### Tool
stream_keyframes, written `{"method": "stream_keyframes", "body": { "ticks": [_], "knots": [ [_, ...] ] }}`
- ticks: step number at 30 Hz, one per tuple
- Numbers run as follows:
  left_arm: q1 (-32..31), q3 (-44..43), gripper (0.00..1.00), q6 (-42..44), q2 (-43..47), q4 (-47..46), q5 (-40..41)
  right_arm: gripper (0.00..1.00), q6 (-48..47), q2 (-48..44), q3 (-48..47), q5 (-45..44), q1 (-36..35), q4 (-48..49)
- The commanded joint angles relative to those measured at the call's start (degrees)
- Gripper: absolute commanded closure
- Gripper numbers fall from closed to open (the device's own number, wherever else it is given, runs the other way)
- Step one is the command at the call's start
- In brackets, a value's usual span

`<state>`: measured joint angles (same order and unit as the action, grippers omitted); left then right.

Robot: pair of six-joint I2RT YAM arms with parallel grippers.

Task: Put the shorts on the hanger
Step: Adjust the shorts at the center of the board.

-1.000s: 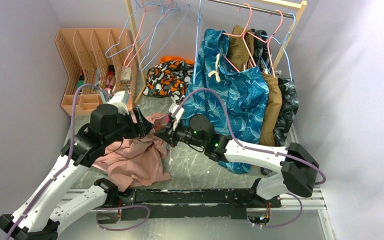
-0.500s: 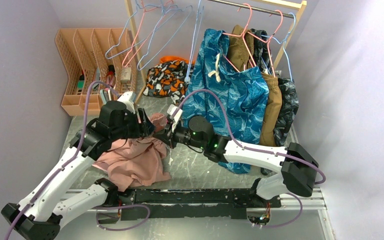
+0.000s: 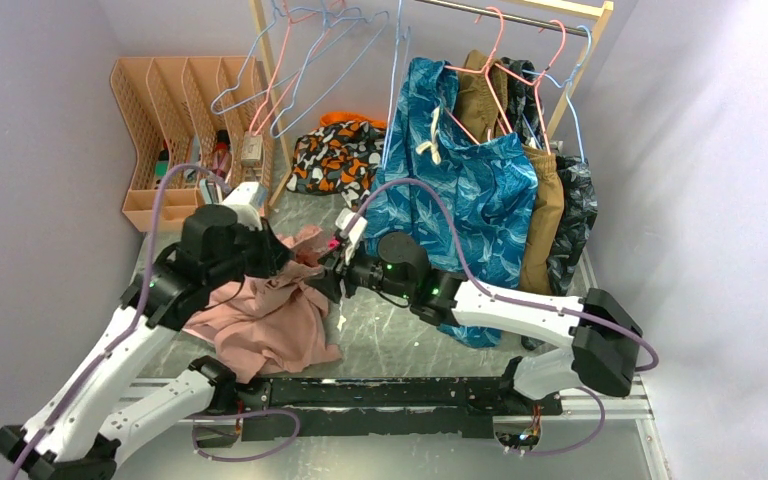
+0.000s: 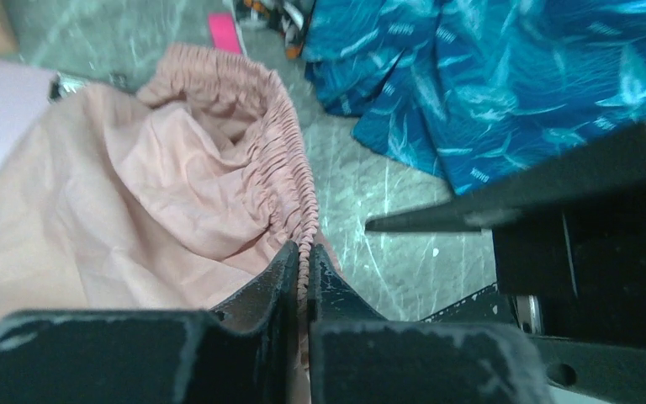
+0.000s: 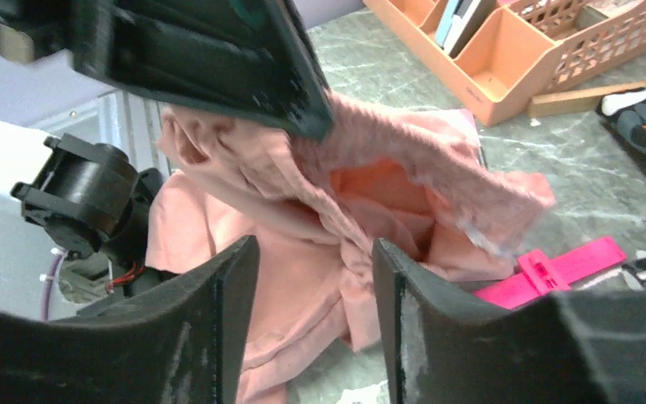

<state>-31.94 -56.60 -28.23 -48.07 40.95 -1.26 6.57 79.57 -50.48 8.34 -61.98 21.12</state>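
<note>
The dusty-pink shorts (image 3: 260,325) lie bunched on the table in front of the left arm, their gathered waistband lifted. My left gripper (image 3: 282,256) is shut on that waistband; in the left wrist view the elastic edge (image 4: 290,181) runs straight into the closed gripper (image 4: 301,251). My right gripper (image 3: 322,279) faces it from the right, open, a fold of the shorts (image 5: 303,252) lying past its gripper (image 5: 315,244) with nothing pinched. Light-blue wire hangers (image 3: 305,85) hang from the rail at the back left; which one is the hanger I cannot tell.
An orange file rack (image 3: 175,120) stands at the back left. A blue patterned garment (image 3: 460,190), brown and dark clothes hang from the rail on pink hangers. A patterned orange-black garment (image 3: 335,155) lies behind. A magenta clip (image 5: 555,268) lies on the table beside the shorts.
My left gripper has shut on the waistband. My right gripper, shut before, has opened and let the fabric go. The two grippers stay close together.
</note>
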Motion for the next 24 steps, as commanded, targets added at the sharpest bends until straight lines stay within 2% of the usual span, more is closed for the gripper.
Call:
{"method": "stream_keyframes", "body": {
  "ticks": [1,3,7,12,17,19,24],
  "knots": [
    [0.0,-5.6,0.93,7.6,5.6,-0.1,1.2,0.38,1.5,-6.7,0.1,-3.9,-0.1,-2.5],
    [0.0,-7.1,0.93,11.4,7.9,-0.5,0.0,0.34,2.1,-10.1,1.8,-6.1,-0.2,-3.2],
    [0.0,-10.0,0.93,17.9,13.5,-1.8,-2.4,0.32,3.7,-16.0,4.5,-13.9,-0.1,-4.9],
    [0.0,-11.0,0.93,23.4,20.3,-5.9,-7.5,0.32,7.1,-16.1,4.3,-21.5,1.2,-7.4],
    [0.0,-11.3,0.93,27.0,24.6,-7.7,-9.9,0.31,12.8,-15.7,6.0,-9.9,5.6,-0.4],
    [0.0,-12.3,0.93,28.2,25.1,-7.4,-10.5,0.30,12.5,-15.5,6.3,-5.2,6.1,2.1],
    [0.0,-16.2,0.93,30.6,24.6,-9.0,-11.1,0.27,11.0,-16.4,7.7,0.1,6.5,3.6]
  ]
}}
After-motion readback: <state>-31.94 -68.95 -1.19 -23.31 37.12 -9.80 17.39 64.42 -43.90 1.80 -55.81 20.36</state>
